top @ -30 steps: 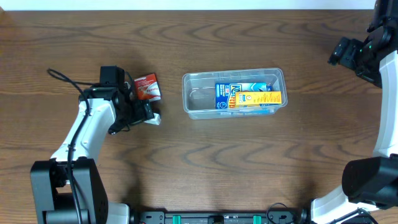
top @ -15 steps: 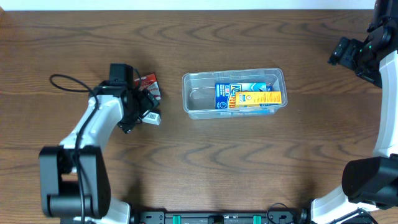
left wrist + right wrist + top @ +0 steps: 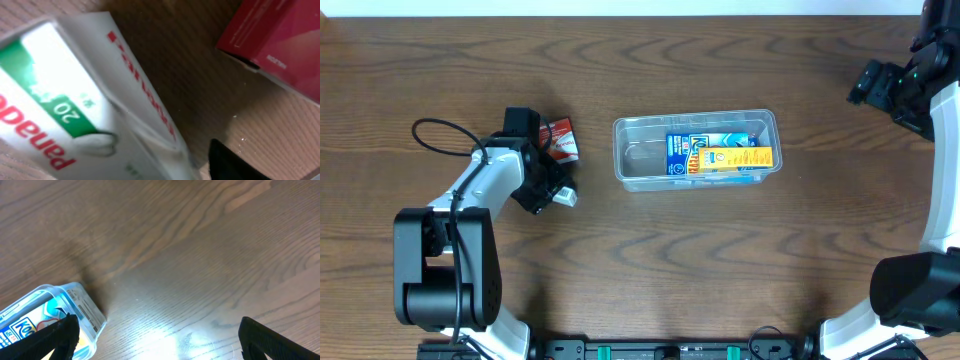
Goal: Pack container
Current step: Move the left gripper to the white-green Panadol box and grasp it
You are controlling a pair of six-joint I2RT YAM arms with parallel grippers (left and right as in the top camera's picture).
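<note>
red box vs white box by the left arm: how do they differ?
Colour: the red box is mostly red; the white box is white with a green band and red lettering. Place: the red box lies toward the far edge of the table; the white box sits nearer, right at the left gripper. Shared: both small cartons lie left of the container, not yet packed.

Dark brown wood-grain table (image 3: 650, 290) fills the overhead view almost edge to edge.
Long wavy grain lines sweep across the surface, swirling into loops near the far side. Along that far edge a thin pale strip (image 3: 620, 6) peeks out beyond the tabletop, too narrow to tell whether it is wall or floor. In the right wrist view the same wood looks lighter, and a soft white glare (image 3: 165, 337) sits on it. Shadows are soft and faint.
</note>
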